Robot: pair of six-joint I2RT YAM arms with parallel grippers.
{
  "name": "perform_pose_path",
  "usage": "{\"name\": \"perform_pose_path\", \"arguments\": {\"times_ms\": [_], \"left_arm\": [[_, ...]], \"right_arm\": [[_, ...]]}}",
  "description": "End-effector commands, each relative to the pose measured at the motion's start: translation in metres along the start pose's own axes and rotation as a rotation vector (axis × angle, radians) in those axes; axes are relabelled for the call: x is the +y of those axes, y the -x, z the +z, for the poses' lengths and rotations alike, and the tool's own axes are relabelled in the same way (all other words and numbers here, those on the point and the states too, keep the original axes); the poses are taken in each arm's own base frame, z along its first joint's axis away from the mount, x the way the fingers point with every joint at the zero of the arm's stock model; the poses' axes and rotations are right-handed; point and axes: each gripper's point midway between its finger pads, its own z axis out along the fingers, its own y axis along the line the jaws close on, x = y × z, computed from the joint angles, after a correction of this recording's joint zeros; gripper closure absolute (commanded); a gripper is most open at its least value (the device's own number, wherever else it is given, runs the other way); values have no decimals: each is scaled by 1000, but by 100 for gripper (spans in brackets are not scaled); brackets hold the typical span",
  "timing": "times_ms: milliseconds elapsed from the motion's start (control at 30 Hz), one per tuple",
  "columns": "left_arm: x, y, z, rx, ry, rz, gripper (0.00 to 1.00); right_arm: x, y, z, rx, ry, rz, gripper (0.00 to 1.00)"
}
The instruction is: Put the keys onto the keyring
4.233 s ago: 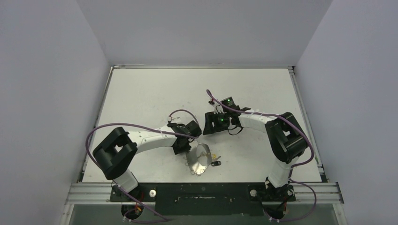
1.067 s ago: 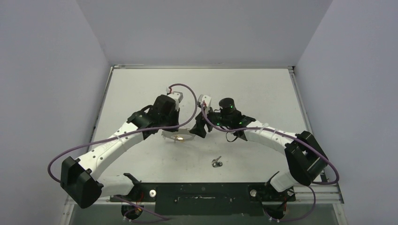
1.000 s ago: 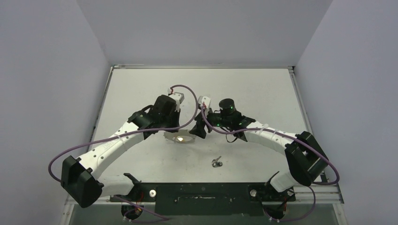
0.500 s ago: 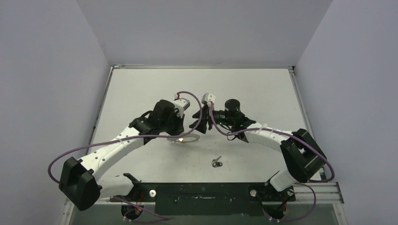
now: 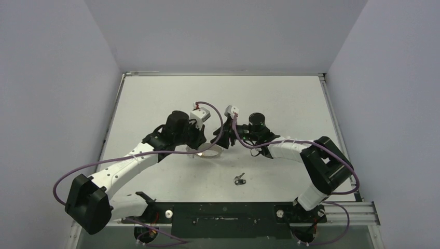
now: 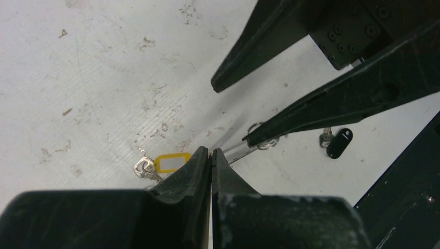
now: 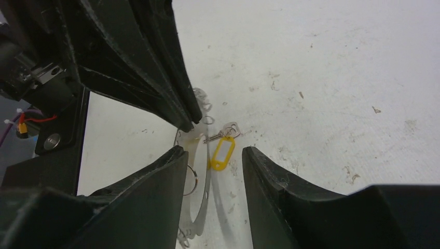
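Two arms meet over the middle of the table (image 5: 155, 98), with the work between their tips. The left gripper (image 6: 211, 155) is clenched tight on the keyring (image 5: 207, 152). It pinches the flat, clear band at its edge so that the loop juts out towards the other arm. I'd say that makes a steady handle for working something onto the ring.

The right gripper (image 7: 214, 153) has its jaws apart, straddling the ring's far edge. One fingertip is right at the band by the small metal rings, but it grips nothing that I can see.

The yellow-tagged key (image 6: 165, 163) lies just beside the pinched part of the ring; whether it is threaded on I can't tell. The black-headed key (image 5: 239, 179) lies alone on the table, well apart and nearer the arm bases.

My guess is that the right arm is lining up to take or steady the ring, and the black key is not yet fetched. The flat band could easily twist out of so narrow a pinch.
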Motion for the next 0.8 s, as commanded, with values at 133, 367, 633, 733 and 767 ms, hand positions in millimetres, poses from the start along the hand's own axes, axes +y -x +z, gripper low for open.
{"name": "perform_pose_path", "arguments": {"times_ms": [133, 367, 633, 733, 767], "left_arm": [[6, 35, -1, -186, -22, 9, 100], [4, 34, -4, -267, -45, 45, 100], [-9, 32, -12, -375, -119, 65, 100], [-13, 36, -20, -442, -137, 78, 100], [-14, 36, -22, -453, -140, 81, 100]], "right_arm": [[45, -14, 7, 84, 128, -81, 61], [26, -3, -5, 77, -4, -129, 51], [-2, 17, -5, -20, -86, -80, 47], [-1, 24, -1, -55, -70, -85, 43], [-1, 25, 0, -64, -65, -85, 43]]}}
